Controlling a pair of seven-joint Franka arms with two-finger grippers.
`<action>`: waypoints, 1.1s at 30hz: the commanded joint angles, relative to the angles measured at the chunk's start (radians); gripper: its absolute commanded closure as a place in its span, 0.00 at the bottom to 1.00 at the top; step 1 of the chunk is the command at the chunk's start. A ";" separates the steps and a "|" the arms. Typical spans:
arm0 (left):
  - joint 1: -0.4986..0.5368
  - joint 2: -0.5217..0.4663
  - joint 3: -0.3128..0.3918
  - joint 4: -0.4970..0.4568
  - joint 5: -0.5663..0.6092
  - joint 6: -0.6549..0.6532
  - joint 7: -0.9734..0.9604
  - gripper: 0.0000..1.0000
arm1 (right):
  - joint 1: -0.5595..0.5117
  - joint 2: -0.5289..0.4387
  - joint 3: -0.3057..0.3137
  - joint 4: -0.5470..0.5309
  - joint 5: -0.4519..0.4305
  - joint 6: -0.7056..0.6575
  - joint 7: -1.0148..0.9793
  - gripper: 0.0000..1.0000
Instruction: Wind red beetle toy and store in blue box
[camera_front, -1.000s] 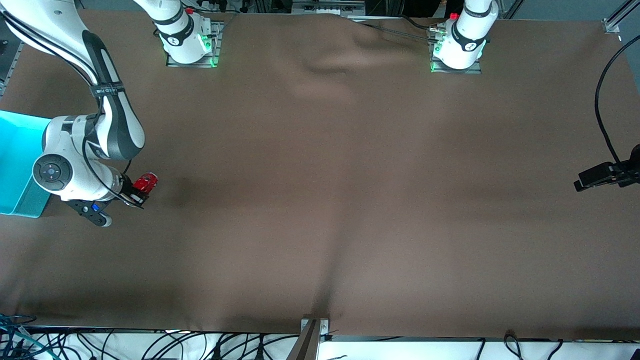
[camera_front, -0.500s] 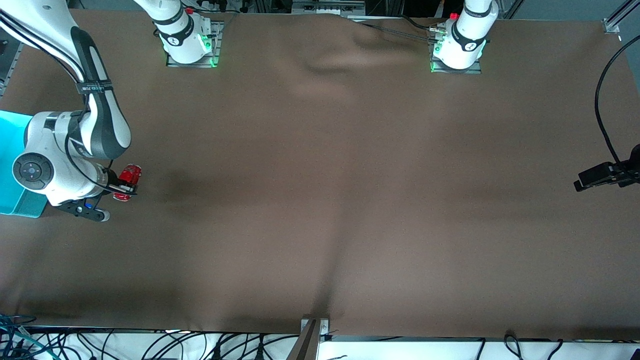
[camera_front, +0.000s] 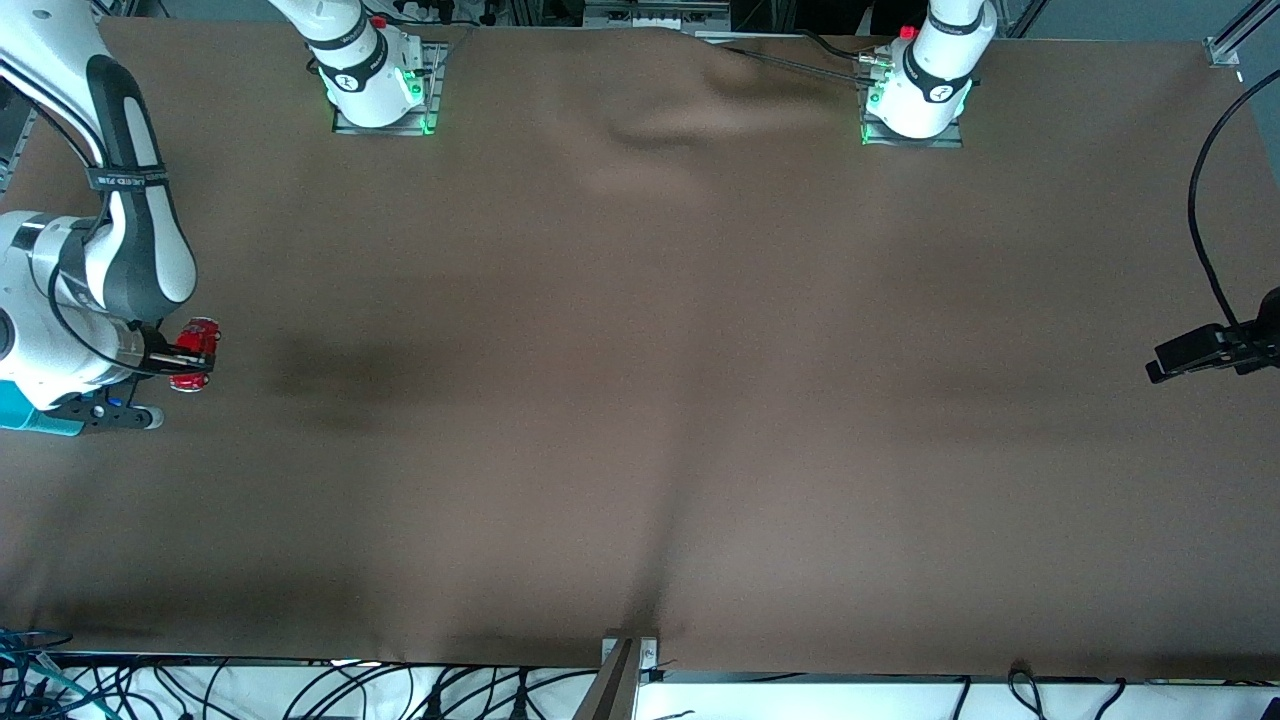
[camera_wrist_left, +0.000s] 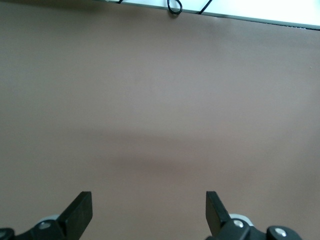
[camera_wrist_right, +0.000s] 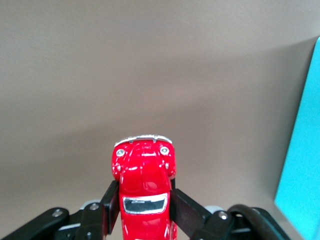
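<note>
My right gripper (camera_front: 188, 358) is shut on the red beetle toy (camera_front: 200, 334), its black fingers (camera_wrist_right: 186, 207) pressing both sides of the glossy body (camera_wrist_right: 144, 175). It hangs over the brown cloth right beside the blue box (camera_wrist_right: 304, 150), at the right arm's end of the table. In the front view the right arm hides nearly all of the box; only a turquoise corner (camera_front: 28, 420) shows. My left gripper (camera_wrist_left: 149, 202) is open over bare cloth with nothing between its fingers, and that arm waits.
A brown cloth (camera_front: 640, 400) covers the table, with wrinkles near the bases. Both arm bases (camera_front: 375, 85) (camera_front: 915, 95) stand along the table's edge farthest from the front camera. A black cable (camera_front: 1200, 210) hangs at the left arm's end, and more cables lie along the nearest edge.
My right arm has carried the red beetle toy toward the right arm's end of the table, up to the blue box, and now covers most of the box. The left gripper has not moved.
</note>
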 joint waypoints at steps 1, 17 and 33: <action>0.000 0.000 0.002 0.016 0.013 -0.018 0.018 0.00 | -0.040 -0.015 -0.016 0.011 -0.013 -0.013 -0.111 1.00; -0.002 0.000 0.001 0.018 0.013 -0.018 0.018 0.00 | -0.160 0.028 -0.055 0.078 -0.041 -0.016 -0.329 1.00; 0.003 0.001 -0.002 0.021 0.013 -0.009 0.008 0.00 | -0.295 0.142 -0.077 0.207 -0.041 0.004 -0.451 1.00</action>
